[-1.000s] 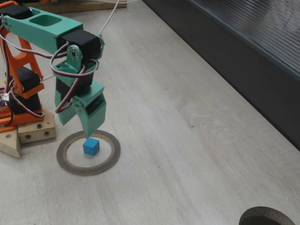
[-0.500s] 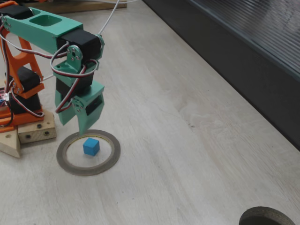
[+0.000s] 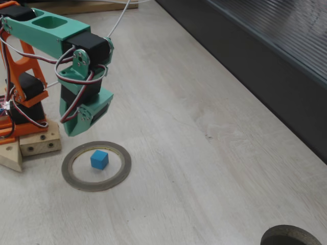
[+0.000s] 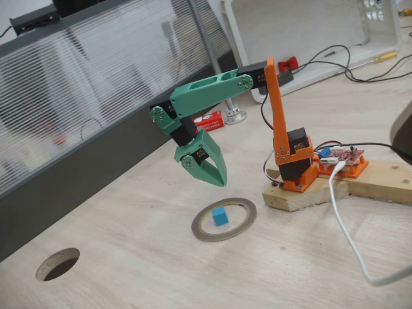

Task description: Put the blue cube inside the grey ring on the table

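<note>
Cube [image 3: 99,159] sits inside the ring [image 3: 96,166], flat on the table [image 3: 204,153], touching nothing else. Gripper [image 4: 215,174] hangs above the ring, fingers together, empty.

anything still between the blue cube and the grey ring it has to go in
Nothing visible does: the blue cube already sits on the table inside the grey ring, and the gripper hangs above it, holding nothing.

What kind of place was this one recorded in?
Probably a hobby or lab workbench. A pale wood-grain table carries a small arm screwed to a scrap wood block, with a bare red circuit board, loose cables and a screwdriver lying behind.
</note>
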Action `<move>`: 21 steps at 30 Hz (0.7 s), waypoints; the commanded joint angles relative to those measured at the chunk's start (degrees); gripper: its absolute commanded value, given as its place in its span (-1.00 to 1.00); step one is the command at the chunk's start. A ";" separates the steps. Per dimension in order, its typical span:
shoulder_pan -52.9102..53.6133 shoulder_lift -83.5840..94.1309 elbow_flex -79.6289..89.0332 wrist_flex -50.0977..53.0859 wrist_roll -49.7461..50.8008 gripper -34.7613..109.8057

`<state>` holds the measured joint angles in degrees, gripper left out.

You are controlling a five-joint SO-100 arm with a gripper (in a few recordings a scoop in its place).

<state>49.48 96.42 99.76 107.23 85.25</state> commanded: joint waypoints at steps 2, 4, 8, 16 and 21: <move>0.62 2.20 -0.35 1.05 0.35 -0.49; 0.62 2.20 -0.26 1.05 0.35 -0.49; 0.88 2.20 -0.26 1.14 0.44 -0.49; 0.53 2.37 -0.18 1.14 0.44 -0.49; 0.44 8.26 -0.09 1.14 0.44 -0.49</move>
<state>49.04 98.44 99.76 107.23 85.25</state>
